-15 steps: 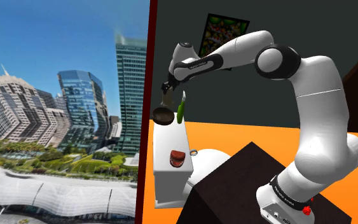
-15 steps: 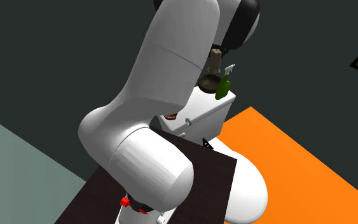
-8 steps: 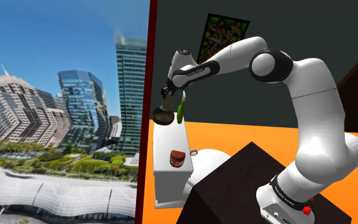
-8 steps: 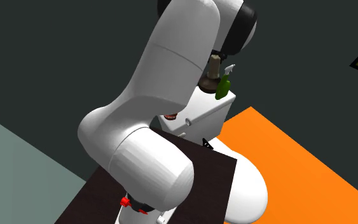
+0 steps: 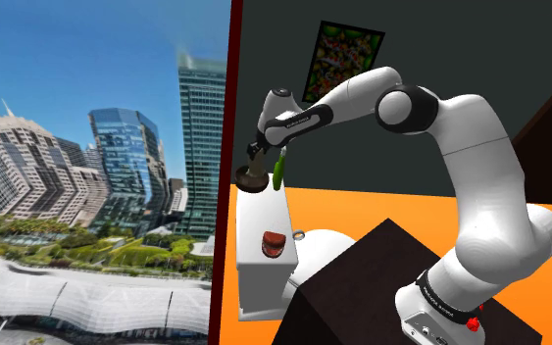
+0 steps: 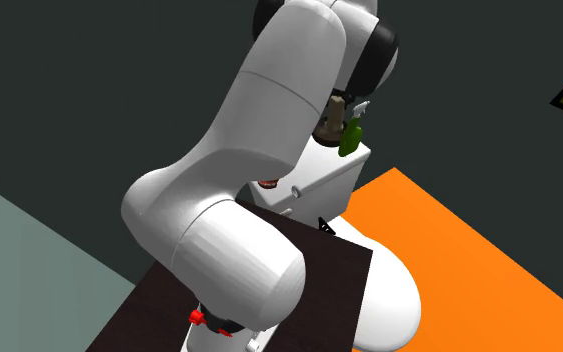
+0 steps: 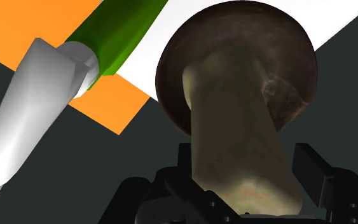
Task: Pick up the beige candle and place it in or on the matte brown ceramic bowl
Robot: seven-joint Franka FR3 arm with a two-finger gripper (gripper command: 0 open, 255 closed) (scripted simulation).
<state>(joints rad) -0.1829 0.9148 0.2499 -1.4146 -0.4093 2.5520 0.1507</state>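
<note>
The beige candle (image 7: 234, 127) stands upright between my gripper's (image 7: 246, 158) two black fingers, which clasp its sides. Its lower end sits inside the dark brown bowl (image 7: 292, 70). In the shoulder view the gripper (image 5: 258, 152) hovers just over the bowl (image 5: 253, 179) on top of a white tank, with the candle (image 5: 255, 166) reaching down into it. In the second exterior view the candle (image 6: 336, 107) and bowl (image 6: 325, 130) peek out past the white arm.
A green spray bottle (image 5: 277, 173) with a white nozzle (image 7: 37, 108) stands right beside the bowl on the white tank (image 5: 264, 257). A red-brown item (image 5: 274, 242) sits on the tank's front. The dark stand (image 5: 381, 284) rests on an orange floor (image 5: 362, 206).
The gripper has come down with the candle, from above the bowl until the candle's lower end is inside it. The bowl and spray bottle have not moved.
</note>
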